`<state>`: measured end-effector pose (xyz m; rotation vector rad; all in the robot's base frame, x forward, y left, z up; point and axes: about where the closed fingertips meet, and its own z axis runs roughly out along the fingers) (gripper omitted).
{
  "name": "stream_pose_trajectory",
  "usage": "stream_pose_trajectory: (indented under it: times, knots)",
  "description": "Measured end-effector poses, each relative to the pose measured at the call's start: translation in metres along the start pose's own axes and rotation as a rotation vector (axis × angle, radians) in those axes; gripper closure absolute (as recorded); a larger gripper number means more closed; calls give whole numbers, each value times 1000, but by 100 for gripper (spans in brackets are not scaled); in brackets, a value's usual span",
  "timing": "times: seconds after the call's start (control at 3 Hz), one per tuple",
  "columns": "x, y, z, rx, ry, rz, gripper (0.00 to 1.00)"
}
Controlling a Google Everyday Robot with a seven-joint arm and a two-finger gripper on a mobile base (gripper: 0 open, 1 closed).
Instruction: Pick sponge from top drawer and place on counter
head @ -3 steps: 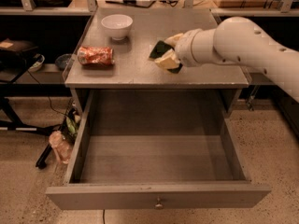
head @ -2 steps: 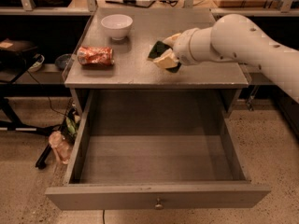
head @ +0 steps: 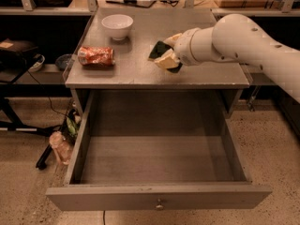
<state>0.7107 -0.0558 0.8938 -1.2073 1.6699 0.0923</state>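
Observation:
The sponge (head: 157, 50), dark green with a yellow layer, is between the cream fingers of my gripper (head: 165, 51), just above or touching the counter (head: 136, 71) right of its centre. The gripper is opening around the sponge, and the white arm reaches in from the right. The top drawer (head: 140, 197) is pulled fully out below the counter. Its inside shows nothing in it, and its small round knob (head: 159, 204) faces the front.
A white bowl (head: 117, 25) stands at the counter's back left. A crushed red can (head: 96, 56) lies on its left side. A shelf with cables runs behind. Plastic bottles and clutter (head: 62, 146) lie on the floor left of the drawer.
The arm has shifted very slightly; the sponge is being let go on the counter as the gripper opens.

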Motion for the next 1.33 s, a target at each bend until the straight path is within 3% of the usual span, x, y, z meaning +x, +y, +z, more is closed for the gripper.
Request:
stream_pose_trajectory:
  times: [0.67, 1.33]
  knots:
    - [0, 0, 0, 0, 0, 0, 4]
    - [0, 0, 0, 0, 0, 0, 0]
